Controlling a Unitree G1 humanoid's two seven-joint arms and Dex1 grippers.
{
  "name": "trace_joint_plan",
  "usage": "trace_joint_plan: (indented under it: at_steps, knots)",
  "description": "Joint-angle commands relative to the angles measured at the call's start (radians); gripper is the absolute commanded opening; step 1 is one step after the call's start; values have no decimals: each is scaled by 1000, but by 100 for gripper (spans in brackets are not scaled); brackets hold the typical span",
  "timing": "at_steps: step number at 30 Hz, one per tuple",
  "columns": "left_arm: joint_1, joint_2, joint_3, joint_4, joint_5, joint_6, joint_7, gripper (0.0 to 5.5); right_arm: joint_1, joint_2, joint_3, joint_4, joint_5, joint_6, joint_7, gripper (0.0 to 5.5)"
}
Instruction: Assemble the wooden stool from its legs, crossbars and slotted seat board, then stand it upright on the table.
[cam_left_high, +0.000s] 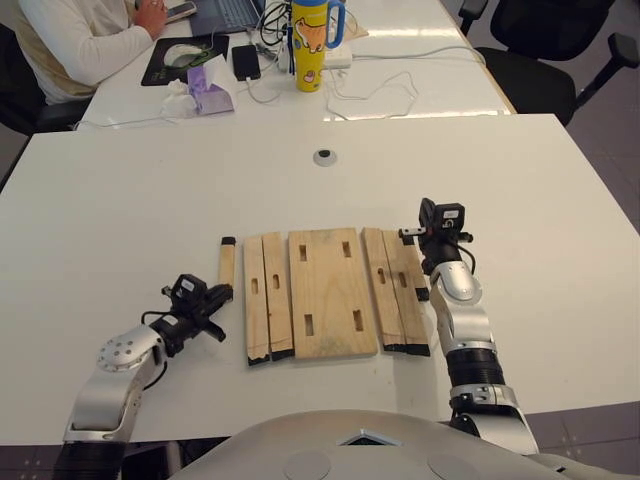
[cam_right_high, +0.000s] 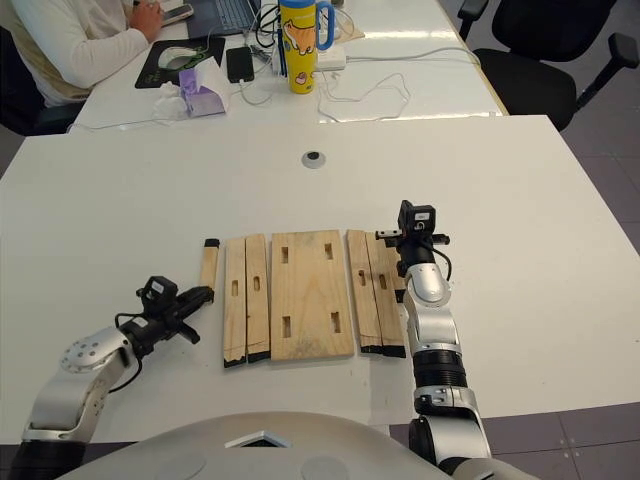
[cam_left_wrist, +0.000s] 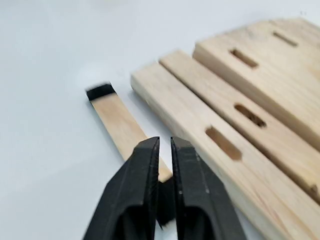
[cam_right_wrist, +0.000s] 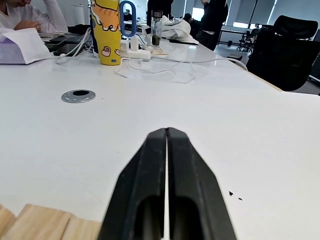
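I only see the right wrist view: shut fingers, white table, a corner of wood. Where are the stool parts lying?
Observer: All flat and unassembled: the slotted seat board in the middle, one pair of slotted legs on its left, another pair on its right.
Operator: And the left gripper?
Observer: The left gripper, fingers nearly together, is at the near end of a thin black-tipped crossbar left of the legs.

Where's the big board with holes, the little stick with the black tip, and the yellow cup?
big board (cam_left_high: 332, 292), left eye view, bare middle between slots.
little stick (cam_left_high: 227, 265), left eye view, wooden middle.
yellow cup (cam_left_high: 310, 50), left eye view, its side.
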Motion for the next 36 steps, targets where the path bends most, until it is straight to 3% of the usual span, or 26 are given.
trace_joint_plan:
  at_steps: [1, 9, 25, 31, 36]
  knots:
    - [-14, -12, 25, -25, -26, 61, 26, 109, -21, -2, 1, 9, 0, -6, -6, 0]
    - [17, -47, -13, -3, 25, 94, 84, 231, -26, -6, 2, 21, -1, -14, -1, 0]
    - [36, -79, -64, 57, 124, 170, 188, 231, -30, -21, 7, 29, -6, -21, 8, 0]
    - [17, -75, -46, 68, 124, 169, 195, 149, -33, -24, 11, 34, -4, -26, 6, 0]
    - [12, -73, -46, 69, 124, 168, 193, 134, -37, -23, 13, 35, -3, -25, 2, 0]
